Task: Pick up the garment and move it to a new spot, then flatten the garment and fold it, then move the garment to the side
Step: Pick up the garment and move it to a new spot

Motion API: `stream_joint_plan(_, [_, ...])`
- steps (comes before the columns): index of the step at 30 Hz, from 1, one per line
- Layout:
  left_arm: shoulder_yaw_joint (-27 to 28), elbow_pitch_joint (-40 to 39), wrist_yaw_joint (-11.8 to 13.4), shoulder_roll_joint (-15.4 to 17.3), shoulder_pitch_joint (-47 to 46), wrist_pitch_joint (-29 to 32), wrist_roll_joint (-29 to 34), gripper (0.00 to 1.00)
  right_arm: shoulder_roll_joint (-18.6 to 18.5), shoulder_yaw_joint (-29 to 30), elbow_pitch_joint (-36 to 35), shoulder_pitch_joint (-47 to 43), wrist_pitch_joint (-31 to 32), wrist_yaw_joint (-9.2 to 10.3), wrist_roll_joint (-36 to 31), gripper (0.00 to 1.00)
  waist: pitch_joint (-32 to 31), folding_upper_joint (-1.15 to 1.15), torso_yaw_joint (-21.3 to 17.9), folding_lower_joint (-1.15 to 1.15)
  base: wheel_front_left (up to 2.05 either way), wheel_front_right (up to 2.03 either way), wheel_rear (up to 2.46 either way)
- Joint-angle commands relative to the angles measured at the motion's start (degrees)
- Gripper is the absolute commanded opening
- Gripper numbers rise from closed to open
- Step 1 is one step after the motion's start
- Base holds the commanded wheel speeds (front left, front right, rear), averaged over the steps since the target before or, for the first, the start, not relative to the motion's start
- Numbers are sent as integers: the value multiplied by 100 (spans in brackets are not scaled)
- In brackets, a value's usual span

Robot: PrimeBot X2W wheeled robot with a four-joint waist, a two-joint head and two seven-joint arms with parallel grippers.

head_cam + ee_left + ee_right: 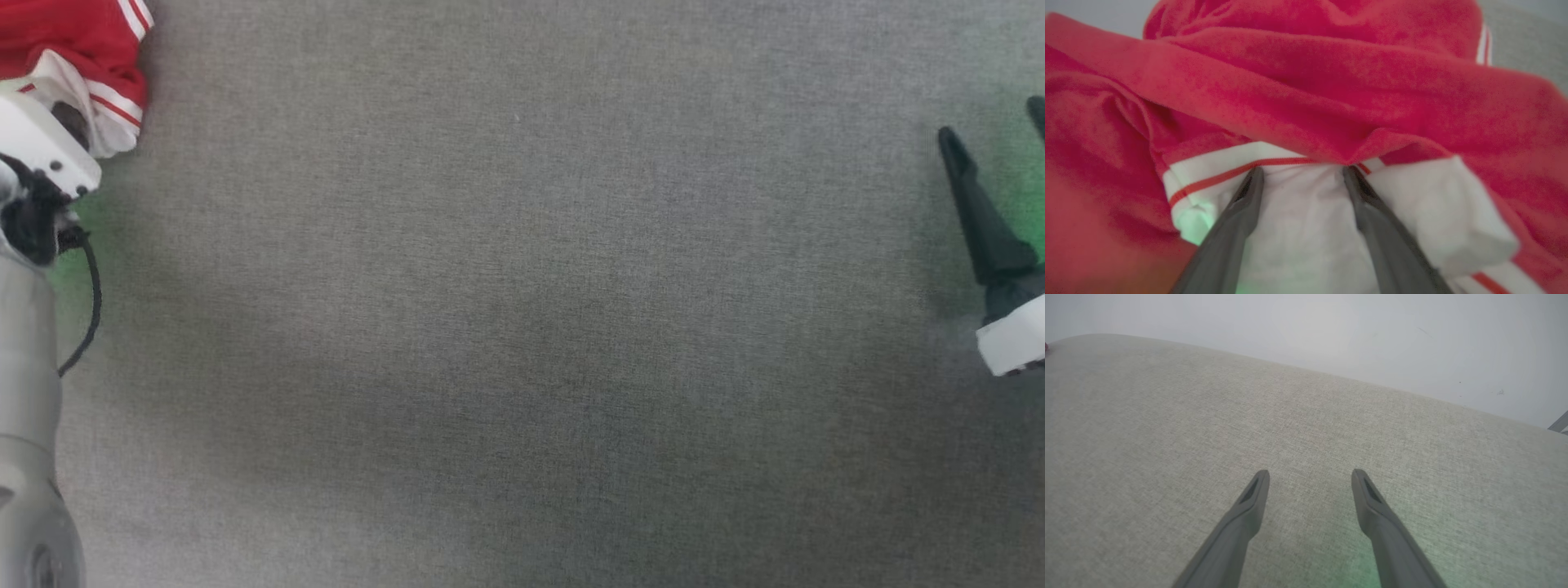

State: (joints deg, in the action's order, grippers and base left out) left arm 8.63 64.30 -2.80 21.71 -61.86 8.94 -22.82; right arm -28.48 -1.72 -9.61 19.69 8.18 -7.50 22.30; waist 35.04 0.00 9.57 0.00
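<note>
Straddling white sleeve fold of jersey with left gripper wide open, nothing pinched yet, lining up the pickup; parking right gripper open, empty, over table, out of the way

- Desk: grey woven cloth, flat beneath and ahead of the right fingers.
- Its far edge curves across well beyond those fingers.
- Wall: plain and pale grey-white, rising behind that edge, with a few faint marks.
- Green glow: on the cloth beside the base of the right fingers.
- Metal bar: a thin slanted piece far to the right of the fingers, at the desk edge.
- Shadow: soft and broad on the cloth, well left of the right fingers.
</note>
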Motion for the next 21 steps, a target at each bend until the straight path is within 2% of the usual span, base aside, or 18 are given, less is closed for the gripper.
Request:
stream_joint_plan(1, [-43,233,-31,-174,45,209,-42,100,-20,29,-69,13,36,2,35,100,67,0,0,0,0,0,0])
stream_joint_plan(9, [-293,804,-70,-353,-163,603,47,100,-64,160,-213,-35,159,2,20,100,136,0,76,0,0,0,0])
stream_joint_plan(10, [-295,841,-124,-382,-161,696,9,93,-64,172,-216,-34,168,2,23,100,131,0,88,0,0,0,0])
stream_joint_plan(11, [-271,849,-139,-394,-161,651,-35,27,-67,193,-216,-36,175,2,23,100,124,0,106,0,0,0,0])
stream_joint_plan(12, [-266,855,-134,-368,-189,612,-36,0,-67,210,-212,-38,181,2,20,100,112,0,121,0,0,0,0])
stream_joint_plan(21, [-414,563,-202,98,-608,-143,103,0,32,287,-105,-33,110,2,2,100,-185,0,247,0,0,0,0])
